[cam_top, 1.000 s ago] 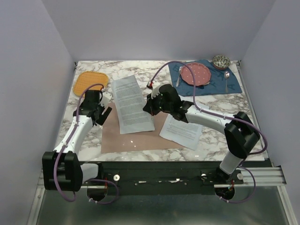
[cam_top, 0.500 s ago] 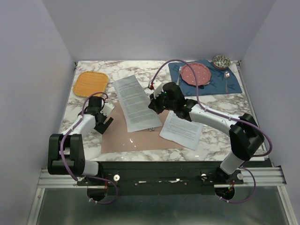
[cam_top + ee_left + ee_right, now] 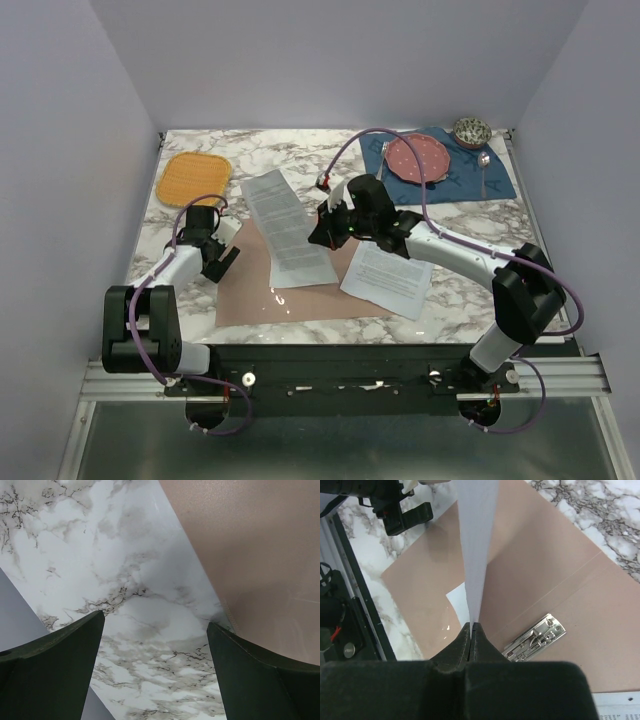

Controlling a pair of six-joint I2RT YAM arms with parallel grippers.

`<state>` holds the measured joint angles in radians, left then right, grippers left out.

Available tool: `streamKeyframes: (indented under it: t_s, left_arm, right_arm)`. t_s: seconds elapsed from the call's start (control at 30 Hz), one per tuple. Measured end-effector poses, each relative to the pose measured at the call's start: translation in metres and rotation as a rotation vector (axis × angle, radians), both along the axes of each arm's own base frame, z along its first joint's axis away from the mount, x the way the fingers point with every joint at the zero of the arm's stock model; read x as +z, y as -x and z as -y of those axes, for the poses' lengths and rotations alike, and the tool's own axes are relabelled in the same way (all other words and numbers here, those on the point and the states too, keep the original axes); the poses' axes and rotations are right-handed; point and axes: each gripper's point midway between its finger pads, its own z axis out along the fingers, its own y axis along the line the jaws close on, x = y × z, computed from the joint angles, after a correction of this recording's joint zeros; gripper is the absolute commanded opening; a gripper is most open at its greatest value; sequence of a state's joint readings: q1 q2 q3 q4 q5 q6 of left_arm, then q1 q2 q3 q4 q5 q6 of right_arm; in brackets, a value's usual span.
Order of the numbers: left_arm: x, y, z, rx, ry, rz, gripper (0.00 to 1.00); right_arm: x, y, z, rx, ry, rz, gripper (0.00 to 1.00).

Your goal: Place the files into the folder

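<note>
The folder lies open and flat on the marble table, near the middle of the near edge, with its metal clip showing along the inner spine.

The right gripper has its jaws pinched tight on the right edge of one printed sheet. The right wrist view shows that edge raised, with the paper standing edge-on above the fingers. From above, this sheet stretches from the marble at the far side down over the folder's middle.

The second sheet lies flat to the right, under the right arm, and overlaps the folder's right edge.

The left gripper sits low at the folder's left edge. Its jaws are spread wide with nothing between them, and its wrist camera sees bare marble between the fingers and the folder's corner just to the right.

At the far left corner rests an orange mat. At the far right, a blue placemat carries a pink plate, a bowl and cutlery.
</note>
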<state>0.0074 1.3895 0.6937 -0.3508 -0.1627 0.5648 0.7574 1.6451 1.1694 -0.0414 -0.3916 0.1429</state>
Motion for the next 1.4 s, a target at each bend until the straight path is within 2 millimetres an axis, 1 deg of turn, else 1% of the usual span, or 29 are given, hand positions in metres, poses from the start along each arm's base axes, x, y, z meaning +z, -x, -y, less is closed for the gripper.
streamKeyframes:
  t_s: [0.37,0.5,0.63,0.8,0.9,1.07,1.23,1.4]
  left_arm:
    - [0.001,-0.001,0.0,-0.001,0.001,0.024,0.99]
    - [0.001,-0.001,0.0,-0.005,-0.001,0.031,0.99]
    - [0.001,-0.001,0.0,-0.009,-0.002,0.038,0.99]
    - [0.001,-0.002,0.0,-0.011,-0.003,0.04,0.99]
    - [0.001,-0.002,0.0,-0.012,-0.003,0.04,0.99]
    - [0.001,-0.002,0.0,-0.012,-0.002,0.041,0.99]
    - [0.001,-0.002,0.001,-0.013,-0.001,0.043,0.99]
    - [0.001,-0.001,0.001,-0.013,0.0,0.045,0.99]
  right_arm:
    - [0.0,0.016,-0.007,0.001,-0.035,-0.098,0.01]
    - [-0.012,0.025,-0.004,-0.007,-0.029,-0.134,0.01]
    - [-0.025,0.04,0.008,-0.028,-0.012,-0.169,0.01]
    - [-0.028,0.047,0.013,-0.06,-0.033,-0.176,0.01]
    - [-0.033,0.051,0.013,-0.085,-0.041,-0.189,0.01]
    - [-0.041,0.058,0.009,-0.122,-0.052,-0.207,0.01]
    - [-0.043,0.065,0.003,-0.164,-0.068,-0.219,0.01]
    - [-0.045,0.071,0.01,-0.228,-0.078,-0.232,0.01]
